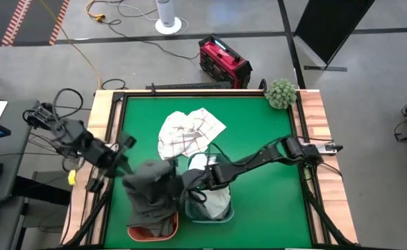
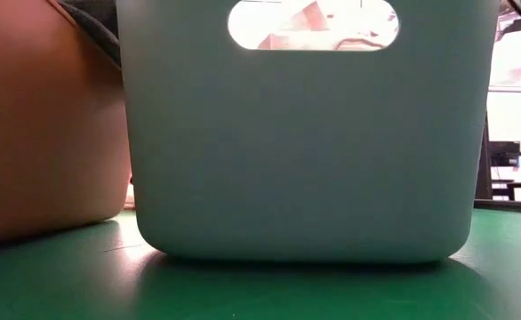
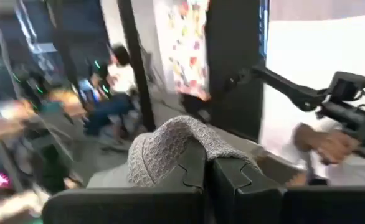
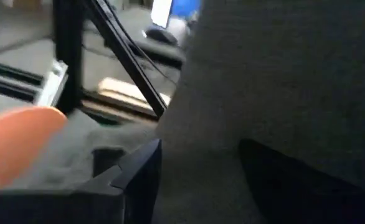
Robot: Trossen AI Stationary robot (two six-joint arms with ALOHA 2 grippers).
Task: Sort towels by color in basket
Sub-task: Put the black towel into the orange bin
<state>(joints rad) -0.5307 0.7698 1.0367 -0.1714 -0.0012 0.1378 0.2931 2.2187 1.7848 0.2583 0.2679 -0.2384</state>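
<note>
- Towels: dark grey towel [image 1: 150, 189] hangs bunched at table's front-left, draped down into the rust-orange basket [image 1: 170, 229] at the front edge.
- Left gripper [image 1: 123, 167] sits at the upper-left corner of that dark grey towel, right against it; arm comes in from the table's left side.
- Left wrist view: fingers [image 3: 192, 171] close together w/ a fold of grey knit cloth [image 3: 170, 143] pinched btwn them, cloth humping up over the tips. So left claw is clamped on the towel, nearly fully closed.
- White towel w/ thin red check lines [image 1: 188, 132] lies crumpled on the green table [image 1: 259, 139], mid-table, behind both baskets, well apart from the left claw.
- Right gripper [image 1: 192, 182] reaches in from the right side, wrist over the pale teal basket [image 1: 221, 212], tip just beside the dark grey towel's right edge.
- Right wrist view: mostly filled w/ dark grey cloth [image 4: 276, 81] close in front; two dark fingers show, orange basket rim [image 4: 17, 140] beyond. Right claw is part open; cannot tell whether it has hold of anything.
- Pale cloth [image 1: 217, 201] lies inside the teal basket, under the right arm.
- Low view: teal basket wall [image 2: 305, 151] w/ handle slot fills the frame, orange basket [image 2: 47, 124] touching or just beside it on the pic's left; no towel detail readable there.
- Green fuzzy ball [image 1: 281, 93] at far-right table corner, well apart from both claws.
</note>
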